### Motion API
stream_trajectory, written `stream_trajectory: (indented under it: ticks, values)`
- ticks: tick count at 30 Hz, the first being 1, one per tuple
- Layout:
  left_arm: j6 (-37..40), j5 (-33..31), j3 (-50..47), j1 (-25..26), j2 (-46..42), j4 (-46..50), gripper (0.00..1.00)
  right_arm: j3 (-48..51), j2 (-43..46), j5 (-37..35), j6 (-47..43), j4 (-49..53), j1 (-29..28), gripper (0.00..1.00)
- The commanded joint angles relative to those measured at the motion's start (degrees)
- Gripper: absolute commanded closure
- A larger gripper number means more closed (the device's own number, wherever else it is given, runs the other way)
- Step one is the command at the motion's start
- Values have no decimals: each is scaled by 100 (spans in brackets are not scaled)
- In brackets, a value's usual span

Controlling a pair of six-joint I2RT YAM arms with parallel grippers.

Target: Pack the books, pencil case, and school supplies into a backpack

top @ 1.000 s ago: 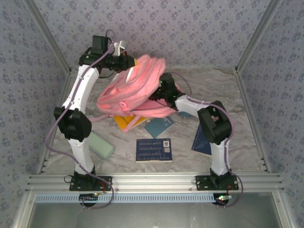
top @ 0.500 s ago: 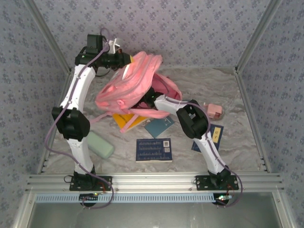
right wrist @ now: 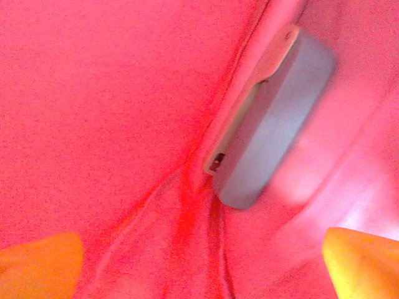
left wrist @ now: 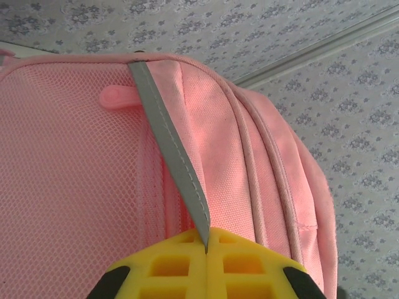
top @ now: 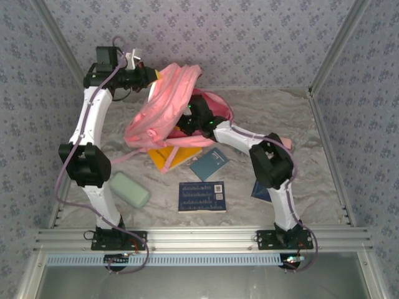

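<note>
The left gripper (left wrist: 206, 240) was closed tight, its yellow fingers (left wrist: 181, 246) clamped on the backpack (top: 163, 109) by a grey strip (left wrist: 171, 156) at the top edge. In the top view, the left arm (top: 93, 118) held that edge raised above the table (top: 312, 124), with the lower part of the backpack down at the surface near the middle of the table. The right arm (top: 240, 135) reached from the right into the opening of the backpack. The right gripper (right wrist: 199, 268) stood with its jaws wide apart inside, with pink fabric on all sides. A grey-blue oblong item (right wrist: 274, 131) lay in a fold of the fabric ahead of the fingers, clear of both. It was probably one of the supplies, but the close view did not settle this. On the table, a yellow book (top: 169, 157) lay partly under the backpack. A teal book (top: 210, 163) lay just beside it, to the right. A navy book (top: 201, 196) lay nearer the arm bases, apart from both. A second navy book (top: 259, 190) was partly hidden by the right arm. The pencil case (top: 129, 189) lay beside the left arm, apart from the backpack.
</note>
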State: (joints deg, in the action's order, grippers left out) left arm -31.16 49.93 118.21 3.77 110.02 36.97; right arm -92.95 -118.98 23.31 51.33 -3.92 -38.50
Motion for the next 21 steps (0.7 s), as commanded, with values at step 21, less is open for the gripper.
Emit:
stream_trajectory:
  ticks: [21]
  values:
    - [66, -253, -22, -145, -433, -279, 100, 4206, 3988, -2133, -3819, -587, -967, 0]
